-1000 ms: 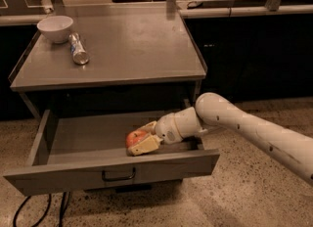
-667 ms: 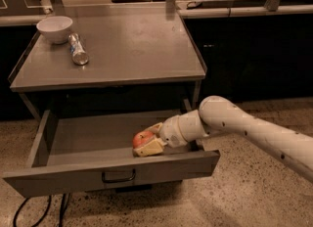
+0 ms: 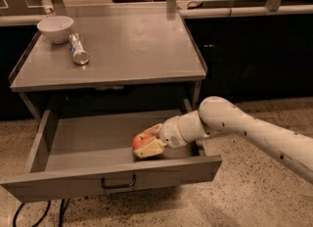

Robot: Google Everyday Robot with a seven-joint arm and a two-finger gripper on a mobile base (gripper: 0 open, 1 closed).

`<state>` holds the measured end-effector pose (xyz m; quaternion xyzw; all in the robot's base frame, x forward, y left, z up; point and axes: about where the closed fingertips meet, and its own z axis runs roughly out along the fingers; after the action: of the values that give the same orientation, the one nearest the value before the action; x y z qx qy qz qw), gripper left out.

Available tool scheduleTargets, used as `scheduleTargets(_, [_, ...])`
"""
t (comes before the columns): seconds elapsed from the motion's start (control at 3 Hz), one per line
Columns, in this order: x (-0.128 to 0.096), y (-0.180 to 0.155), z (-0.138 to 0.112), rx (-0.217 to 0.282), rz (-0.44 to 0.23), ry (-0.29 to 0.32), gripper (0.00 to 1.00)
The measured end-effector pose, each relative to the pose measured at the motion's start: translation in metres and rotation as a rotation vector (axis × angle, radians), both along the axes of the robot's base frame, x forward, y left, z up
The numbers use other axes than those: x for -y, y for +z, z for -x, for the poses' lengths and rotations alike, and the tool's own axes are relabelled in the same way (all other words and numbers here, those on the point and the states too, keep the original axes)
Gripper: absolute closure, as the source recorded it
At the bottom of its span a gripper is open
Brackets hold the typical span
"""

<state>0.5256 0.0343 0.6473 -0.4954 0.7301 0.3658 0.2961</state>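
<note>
One pincer (image 3: 147,142), opening around apple (image 3: 140,139) (red), inside open drawer (image 3: 112,173)

Red apple (image 3: 141,140) in jaws of gripper (image 3: 148,143), inside open drawer (image 3: 78,181)

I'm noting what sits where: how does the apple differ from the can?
The apple is red and round; the can is silvery and long. The apple is inside the open drawer; the can lies on its side on the cabinet top, beside a white bowl. The gripper, reaching into the drawer from the right, is releasing the apple; nothing touches the can. Both are small next to the cabinet.
</note>
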Motion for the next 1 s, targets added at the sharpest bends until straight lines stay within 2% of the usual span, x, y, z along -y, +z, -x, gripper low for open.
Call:
scheduleTargets(0.67, [-0.0001, 0.0000, 0.0000, 0.000, 0.000, 0.000, 0.11])
scheduleTargets(1.0, [-0.0002, 0.0000, 0.0001, 0.000, 0.000, 0.000, 0.00])
